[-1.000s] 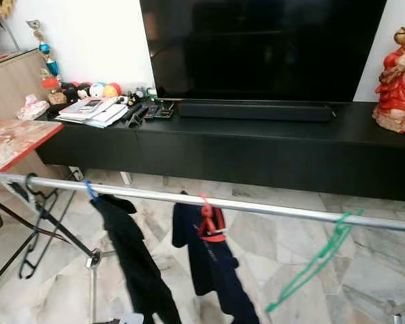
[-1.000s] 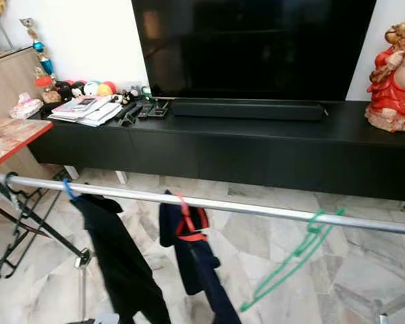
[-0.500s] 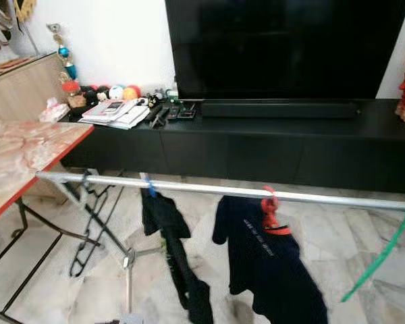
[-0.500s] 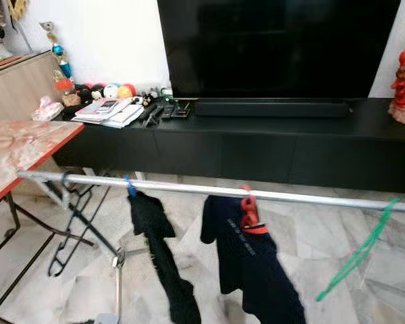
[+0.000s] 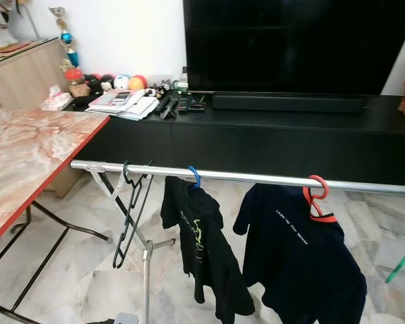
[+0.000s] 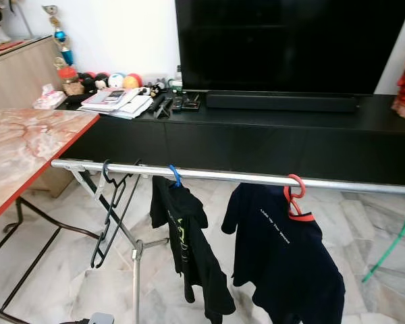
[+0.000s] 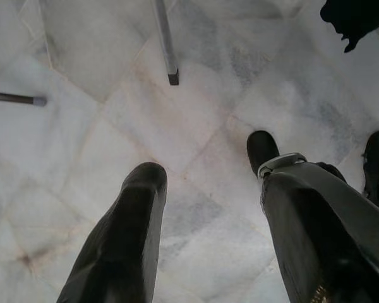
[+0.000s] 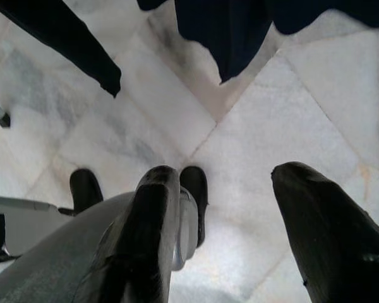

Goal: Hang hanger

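Left eye view: a silver rail (image 5: pixel 256 178) carries an empty black hanger (image 5: pixel 129 209), a black shirt (image 5: pixel 202 250) and a navy shirt (image 5: pixel 304 263) on a red hanger (image 5: pixel 317 201); left wrist view: left gripper (image 7: pixel 208 208), fingers spread wide, empty above marble floor (image 7: pixel 101 139); right wrist view: right gripper (image 8: pixel 230 208) likewise parted, empty, beneath shirt hems.

Rail (image 5: pixel 256 177): one. Hangers: four — black (image 5: pixel 129 202), blue (image 5: pixel 194 177), red (image 5: pixel 315 197), green (image 6: pixel 391 246). Garments: two (image 5: pixel 202 256) (image 5: pixel 304 260).
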Available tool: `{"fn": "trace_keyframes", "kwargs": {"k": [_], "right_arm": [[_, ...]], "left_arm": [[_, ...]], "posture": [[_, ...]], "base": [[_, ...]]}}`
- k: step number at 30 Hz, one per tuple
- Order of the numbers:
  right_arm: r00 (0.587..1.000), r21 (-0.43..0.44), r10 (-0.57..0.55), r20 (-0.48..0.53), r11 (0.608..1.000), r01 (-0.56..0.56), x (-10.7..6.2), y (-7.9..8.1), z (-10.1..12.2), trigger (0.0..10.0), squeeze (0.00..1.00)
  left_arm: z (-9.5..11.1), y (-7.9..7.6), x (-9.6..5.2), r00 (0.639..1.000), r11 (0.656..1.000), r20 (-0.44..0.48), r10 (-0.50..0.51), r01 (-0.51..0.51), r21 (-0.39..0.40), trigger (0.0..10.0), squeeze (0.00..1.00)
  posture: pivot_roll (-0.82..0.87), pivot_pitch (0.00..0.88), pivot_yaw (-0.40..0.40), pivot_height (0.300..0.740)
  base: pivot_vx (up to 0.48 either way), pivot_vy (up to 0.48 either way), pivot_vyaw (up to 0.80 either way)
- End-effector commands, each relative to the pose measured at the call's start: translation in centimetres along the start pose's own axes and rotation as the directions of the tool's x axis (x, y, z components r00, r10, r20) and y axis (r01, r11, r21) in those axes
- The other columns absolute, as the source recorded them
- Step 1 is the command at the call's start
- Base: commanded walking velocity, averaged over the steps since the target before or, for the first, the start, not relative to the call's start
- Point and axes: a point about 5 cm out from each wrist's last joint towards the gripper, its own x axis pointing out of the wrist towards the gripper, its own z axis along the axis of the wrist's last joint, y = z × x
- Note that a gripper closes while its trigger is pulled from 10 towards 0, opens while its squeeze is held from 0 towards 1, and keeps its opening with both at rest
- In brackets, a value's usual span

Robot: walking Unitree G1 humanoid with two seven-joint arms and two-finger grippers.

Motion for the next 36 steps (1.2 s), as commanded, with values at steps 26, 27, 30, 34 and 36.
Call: {"fn": "trace_keyframes", "kwargs": {"k": [26, 27, 30, 34, 36], "right_arm": [[0.895, -0.031, 0.098, 0.435, 0.995, -0.094, 0.3, 3.1, 9.1, 10.0, 0.00], [0.882, -0.036, 0.104, 0.460, 0.995, -0.098, 0.2, 3.1, 9.6, 10.0, 0.00], [0.824, -0.056, 0.129, 0.552, 0.991, -0.118, -0.4, 3.3, 11.0, 10.0, 0.00], [0.738, -0.091, 0.161, 0.656, 0.987, -0.135, -1.5, 3.4, 12.5, 10.0, 0.00], [0.708, -0.112, 0.176, 0.684, 0.984, -0.137, -2.1, 3.4, 12.7, 10.0, 0.00]], "left_arm": [[-1.7, -0.2, -0.2, 1.000, 0.999, -0.014, 0.019, -0.018, 0.046, 10.0, 0.00], [-1.7, -0.2, -0.2, 1.000, 0.999, -0.015, 0.018, -0.018, 0.047, 10.0, 0.00], [-1.9, -0.3, -0.3, 1.000, 0.999, -0.019, 0.017, -0.016, 0.047, 10.0, 0.00], [-2.1, -0.4, -0.3, 1.000, 0.999, -0.023, 0.015, -0.014, 0.049, 10.0, 0.00], [-2.2, -0.4, -0.3, 1.000, 0.999, -0.025, 0.014, -0.013, 0.051, 10.0, 0.00]], "posture": [[-0.08, 0.000, 0.032, 0.740], [-0.08, 0.000, 0.033, 0.740], [-0.08, 0.000, 0.033, 0.740], [-0.09, 0.000, 0.032, 0.740], [-0.09, 0.000, 0.031, 0.740]], "base": [[0.000, -0.092, 0.00], [0.000, 0.000, 0.00], [0.000, 0.000, 0.00], [0.000, 0.000, 0.00], [0.000, 0.000, 0.00]]}}
